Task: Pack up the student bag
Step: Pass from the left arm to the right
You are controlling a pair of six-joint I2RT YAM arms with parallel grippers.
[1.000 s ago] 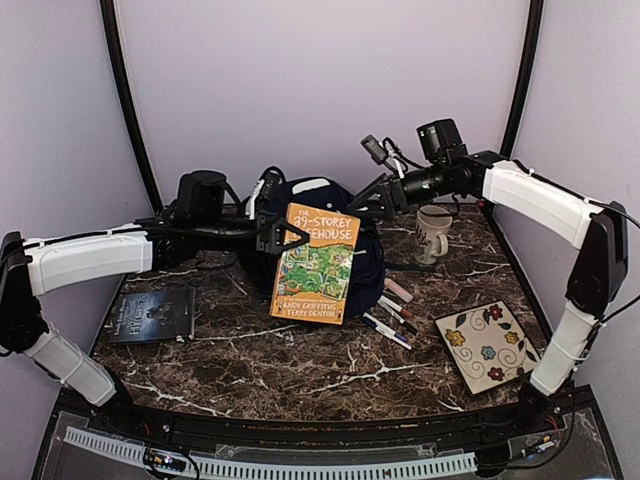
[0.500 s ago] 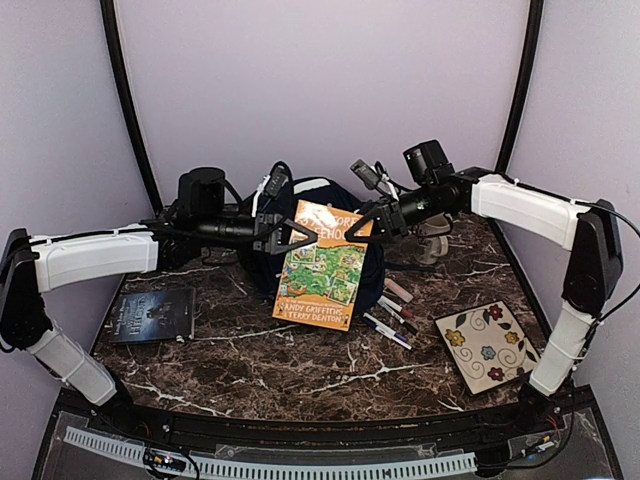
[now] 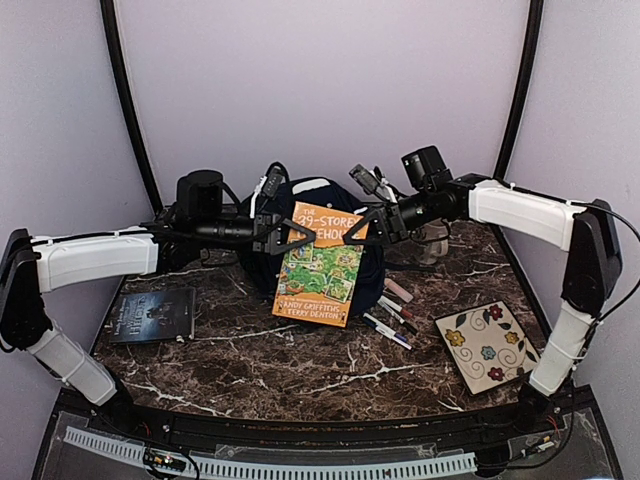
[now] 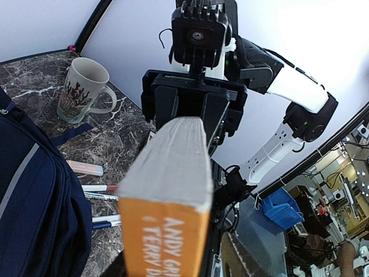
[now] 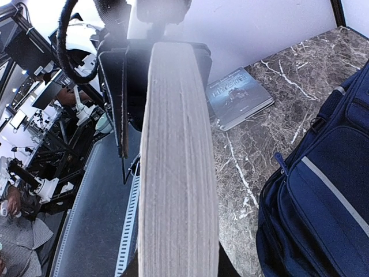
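Tabletop of dark veined stone (image 3: 300, 370) carries everything, and the student bag (image 3: 372, 265) sits at its middle toward the back, a navy bulk that serves as the marker for the rest. Just in front of the bag, held off the surface, hangs one orange book (image 3: 322, 270), cover facing the arms, its long axis running up and down with a slight lean. The right gripper (image 3: 368, 225) is clamped on the book's top right corner. The left gripper (image 3: 290, 238) sits at the top left corner with its jaws spread wider than the book, and in the right wrist view one of its fingers (image 5: 118, 104) stands clear of the page edge. By that reading, the right arm alone carries the book. The bag lies directly behind and below both grippers, about equally near to each, so the book must rise over the bag's top edge and go down end first. Whether the main pocket is unzipped cannot be told. Well to the left of the bag lies one dark book (image 3: 152, 314), flat. Front-right of the bag sits one flowered plate (image 3: 487, 345), and behind-right stands one mug (image 4: 81, 89). Just right of the bag lie at least four pens (image 3: 397, 318).
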